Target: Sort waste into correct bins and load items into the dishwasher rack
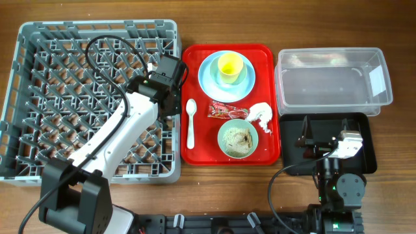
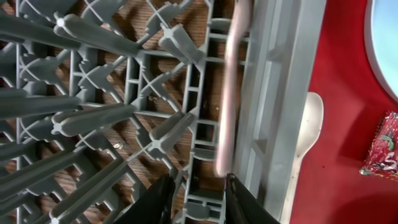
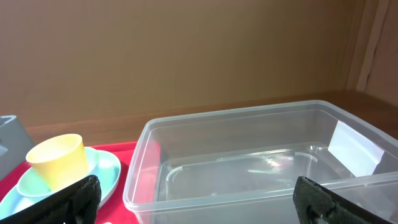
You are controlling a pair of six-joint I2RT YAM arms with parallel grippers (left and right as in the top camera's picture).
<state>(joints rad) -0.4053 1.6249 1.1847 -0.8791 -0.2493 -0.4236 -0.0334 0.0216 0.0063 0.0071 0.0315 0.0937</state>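
Hovering over the dishwasher rack's (image 2: 280,93) right wall, the left gripper (image 2: 198,194) is being held narrowly parted and empty. The white plastic fork (image 2: 231,93) is dropping just ahead into the rack, lengthwise along that wall. The white plastic spoon (image 2: 308,130) is lying parallel beyond it, nearest this arm. The fork is being shown by the left wrist view alone. The right gripper (image 3: 199,205) is standing wide open.

No legible txt; tub label (image 1: 376,77) seemingly blank.

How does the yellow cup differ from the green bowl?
The cup is yellow and narrower, the bowl green and wider. The cup stands in another bowl on the blue plate; the green bowl sits directly on the red tray. The cup looks empty; the bowl holds scraps. Both stand upright.
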